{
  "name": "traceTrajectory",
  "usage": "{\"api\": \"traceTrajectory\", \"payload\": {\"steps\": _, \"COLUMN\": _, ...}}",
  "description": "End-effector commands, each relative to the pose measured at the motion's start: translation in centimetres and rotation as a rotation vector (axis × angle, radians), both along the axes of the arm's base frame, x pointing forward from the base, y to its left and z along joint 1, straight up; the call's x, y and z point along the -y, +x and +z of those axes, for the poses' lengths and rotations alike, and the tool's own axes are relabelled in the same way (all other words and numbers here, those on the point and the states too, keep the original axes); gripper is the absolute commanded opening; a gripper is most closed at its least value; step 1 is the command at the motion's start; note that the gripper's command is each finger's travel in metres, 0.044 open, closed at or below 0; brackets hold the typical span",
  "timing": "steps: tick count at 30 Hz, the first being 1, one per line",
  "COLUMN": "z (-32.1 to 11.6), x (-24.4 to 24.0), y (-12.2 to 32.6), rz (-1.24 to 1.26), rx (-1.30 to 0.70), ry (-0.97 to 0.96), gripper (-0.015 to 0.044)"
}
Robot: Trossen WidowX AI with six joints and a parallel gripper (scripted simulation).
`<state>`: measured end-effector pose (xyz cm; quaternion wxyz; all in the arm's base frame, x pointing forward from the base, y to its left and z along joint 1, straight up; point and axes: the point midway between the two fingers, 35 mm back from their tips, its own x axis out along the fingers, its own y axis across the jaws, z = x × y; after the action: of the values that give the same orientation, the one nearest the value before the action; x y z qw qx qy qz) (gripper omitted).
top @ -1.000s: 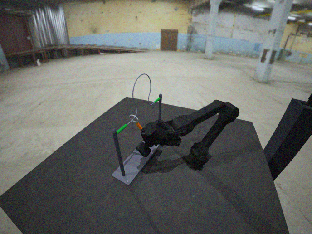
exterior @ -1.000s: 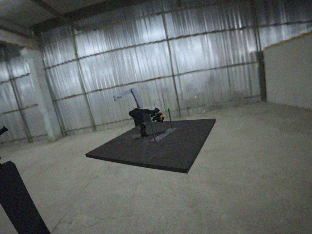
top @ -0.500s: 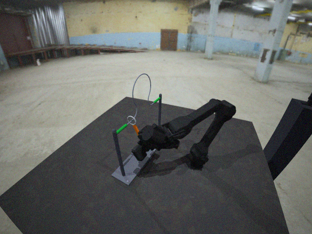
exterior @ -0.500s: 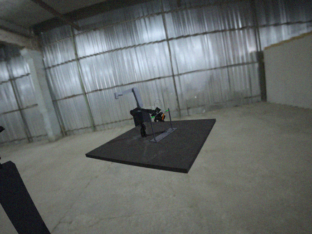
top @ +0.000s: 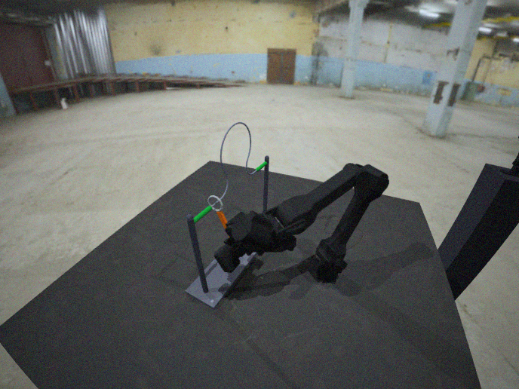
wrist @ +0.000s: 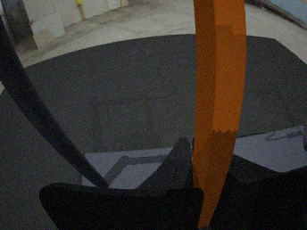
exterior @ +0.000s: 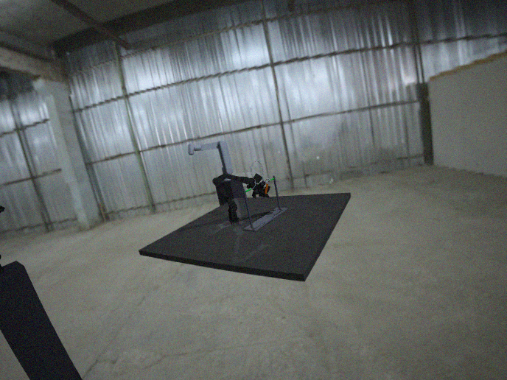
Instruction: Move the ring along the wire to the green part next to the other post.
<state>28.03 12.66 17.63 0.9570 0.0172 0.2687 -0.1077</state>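
The pale ring [top: 208, 200] is around the wire at the inner end of the near green part [top: 202, 214], beside the near post [top: 197, 251] [exterior: 276, 192]. Whether it touches the wire cannot be told. Its orange handle [top: 221, 218] [exterior: 267, 188] [wrist: 220, 80] slants down from the ring. My gripper [top: 227, 235] [wrist: 188, 144] is shut on the handle's lower part, below the wire. The thin grey wire [top: 221, 154] rises in a tall loop and dips to the far green part [top: 261, 166] [exterior: 247, 190] at the far post [top: 265, 188] [exterior: 247, 210].
The posts stand on a pale base plate [top: 213, 289] [wrist: 100, 162] on the dark table [top: 125, 292] [exterior: 229, 253]. My forearm passes close to the far post in the top view. The near post also shows at the left of the wrist view [wrist: 45, 129].
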Motion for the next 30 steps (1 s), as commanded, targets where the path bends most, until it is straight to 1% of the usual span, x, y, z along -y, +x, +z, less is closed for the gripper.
{"api": "traceTrajectory", "payload": {"steps": 1, "z": 0.0, "x": -0.4, "y": 0.2, "rz": -0.005, "rx": 0.002, "ry": -0.001, "gripper": -0.0150}}
{"api": "traceTrajectory", "payload": {"steps": 30, "z": 0.1, "x": -3.4, "y": 0.5, "rz": -0.005, "rx": 0.012, "ry": -0.002, "gripper": -0.0150}}
